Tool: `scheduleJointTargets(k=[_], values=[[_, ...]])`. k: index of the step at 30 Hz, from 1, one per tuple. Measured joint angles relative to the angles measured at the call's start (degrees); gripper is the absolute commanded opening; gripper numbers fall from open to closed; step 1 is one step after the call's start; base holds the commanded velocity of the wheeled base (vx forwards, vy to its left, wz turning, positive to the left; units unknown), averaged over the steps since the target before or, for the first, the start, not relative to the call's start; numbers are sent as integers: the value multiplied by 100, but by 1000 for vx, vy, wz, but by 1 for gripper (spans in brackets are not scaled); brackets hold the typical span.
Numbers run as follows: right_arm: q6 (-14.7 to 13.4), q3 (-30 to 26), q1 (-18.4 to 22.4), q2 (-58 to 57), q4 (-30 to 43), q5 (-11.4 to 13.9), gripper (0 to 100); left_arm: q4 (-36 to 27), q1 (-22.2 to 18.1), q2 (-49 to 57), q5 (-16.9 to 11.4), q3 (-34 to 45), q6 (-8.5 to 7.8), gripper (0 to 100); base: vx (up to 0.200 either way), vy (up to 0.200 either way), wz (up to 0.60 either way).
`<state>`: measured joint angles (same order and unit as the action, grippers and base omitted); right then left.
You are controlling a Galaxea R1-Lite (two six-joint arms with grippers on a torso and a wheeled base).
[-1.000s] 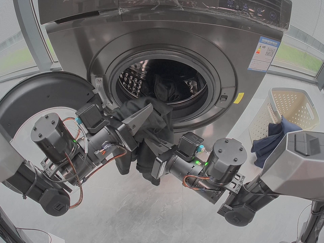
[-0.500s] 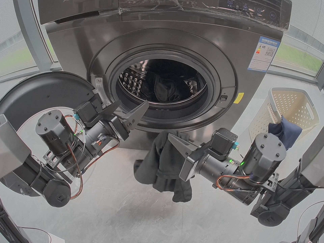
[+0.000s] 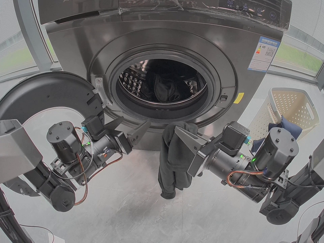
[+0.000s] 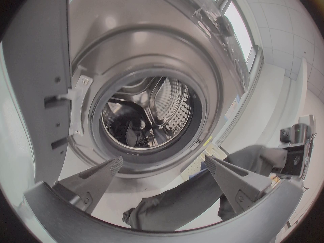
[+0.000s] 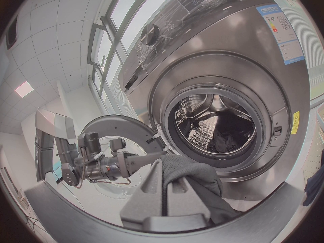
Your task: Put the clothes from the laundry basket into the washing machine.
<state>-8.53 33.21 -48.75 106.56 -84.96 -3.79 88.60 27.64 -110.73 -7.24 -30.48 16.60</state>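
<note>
Right gripper (image 3: 179, 133) is clamped on a dark garment (image 3: 172, 162) dangling just below the washing machine (image 3: 162, 34) opening, over glossy grey floor tiles (image 3: 128, 199). Left gripper (image 3: 136, 119) gapes empty nearby. Windows (image 3: 17, 54) sit behind the machine.

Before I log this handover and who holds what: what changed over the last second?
The left gripper let go of the dark grey cloth garment, opened its fingers and sank back slightly. The right gripper stayed shut on it and shifted rightward, so it now hangs below the drum mouth. Unchanged: the open door of the grey front-loading washing machine, dark clothes inside, the cream plastic laundry basket.
</note>
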Motion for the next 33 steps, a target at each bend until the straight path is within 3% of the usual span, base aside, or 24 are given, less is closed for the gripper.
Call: scheduleJointTargets(k=[16, 28, 33], values=[[-6, -479, -102, -510, 27, 13, 0, 11, -7, -862, -30, 99, -117, 100, 0, 0, 0], [-6, -540, -229, -636, 41, 29, 0, 9, -121, -1783, -178, -201, -508, 100, 0, 0, 0], [-9, -538, -212, -675, 40, 60, 0, 13, 37, -1959, -212, -179, -536, 100, 0, 0, 0]])
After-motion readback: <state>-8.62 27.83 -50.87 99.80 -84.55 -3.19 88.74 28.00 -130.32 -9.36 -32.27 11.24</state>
